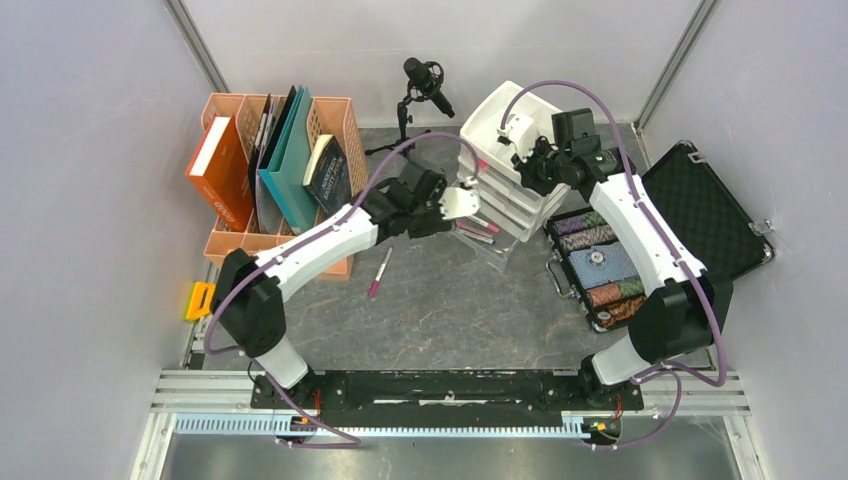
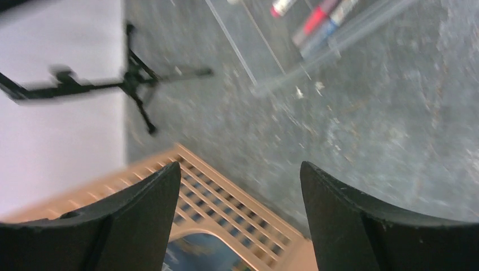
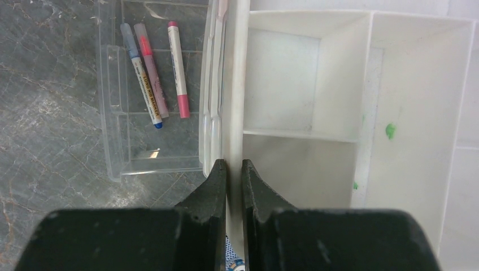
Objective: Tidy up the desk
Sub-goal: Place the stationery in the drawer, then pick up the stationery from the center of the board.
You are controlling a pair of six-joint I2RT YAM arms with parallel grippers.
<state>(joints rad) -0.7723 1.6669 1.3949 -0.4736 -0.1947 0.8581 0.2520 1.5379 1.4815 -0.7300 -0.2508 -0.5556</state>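
Observation:
The dark grey stone-patterned desk [image 1: 450, 315] carries a white drawer organizer [image 1: 497, 112] at the back centre. Its clear bottom drawer [image 3: 116, 113] is pulled out, and three markers [image 3: 152, 84] lie in it. My right gripper [image 3: 234, 164] is shut on the upright side wall of the organizer's white top tray [image 3: 282, 84]; from above the right gripper [image 1: 522, 158] sits at the organizer's right edge. My left gripper [image 1: 437, 212] hovers just left of the drawer. In its wrist view the left gripper [image 2: 240, 167] stands open and empty. A pink pen [image 1: 381, 271] lies loose on the desk.
An orange file rack [image 1: 335, 120] with books and folders stands at the back left, its corner [image 2: 226, 209] left of my left fingers. A microphone on a tripod [image 1: 425, 85] stands behind. An open black case [image 1: 705, 215] with poker chips [image 1: 600, 265] lies at the right.

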